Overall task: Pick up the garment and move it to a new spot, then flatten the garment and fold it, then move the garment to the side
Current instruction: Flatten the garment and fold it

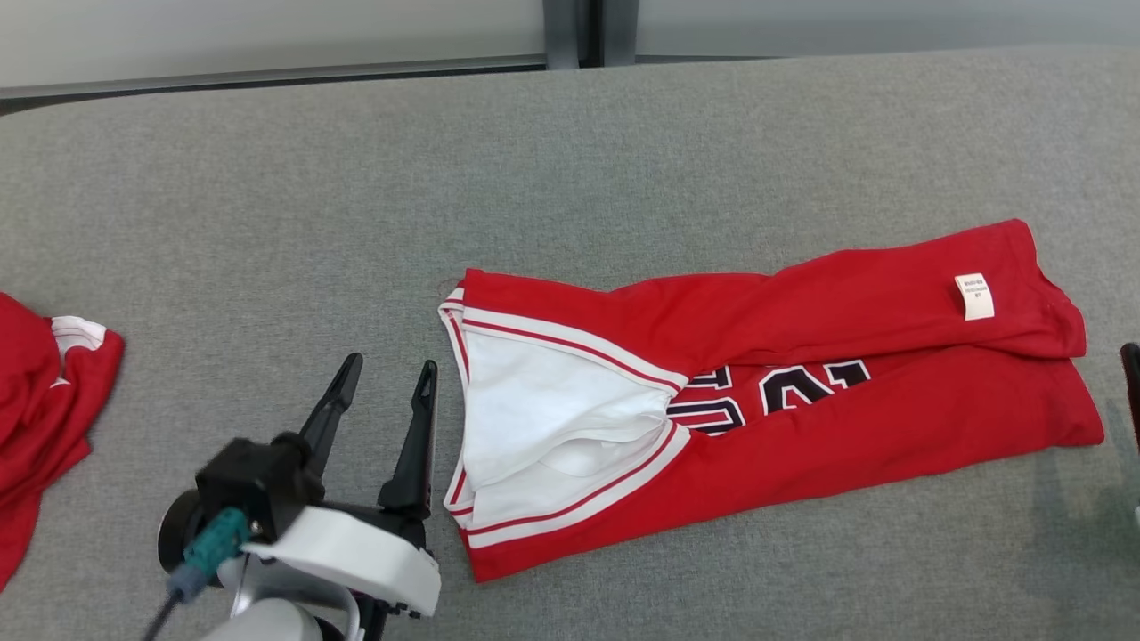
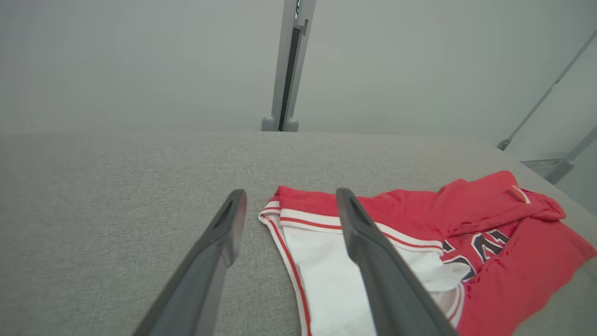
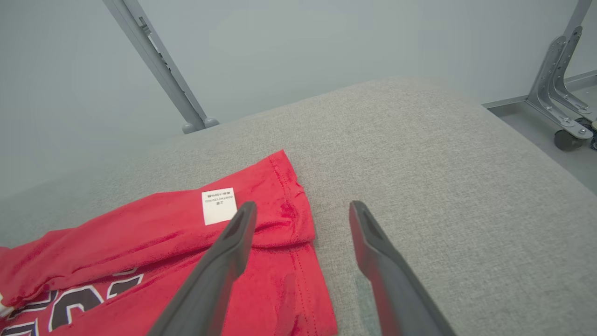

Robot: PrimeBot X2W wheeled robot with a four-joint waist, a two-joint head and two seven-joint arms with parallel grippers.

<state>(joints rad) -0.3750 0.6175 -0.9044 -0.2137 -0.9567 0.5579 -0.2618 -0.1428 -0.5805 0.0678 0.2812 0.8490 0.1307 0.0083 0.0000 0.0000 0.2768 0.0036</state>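
Red garment (image 1: 891,418), white lining (image 1: 534,401), red-and-white striped trim (image 1: 570,343), dark numerals (image 1: 793,385), grey surface (image 1: 356,196)

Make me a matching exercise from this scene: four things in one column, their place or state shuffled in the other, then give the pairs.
1. left claw
2. care label
3. jersey
4. second red garment

A. far left, cut off by the frame
B. open, beside the white-trimmed end
C. white, near the jersey's right end
D. red, dark lettering, lying folded

Pairs: 1-B, 2-C, 3-D, 4-A

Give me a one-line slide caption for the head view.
Open left gripper beside the collar end of a half-folded red jersey on a grey fabric surface; another red garment at far left.
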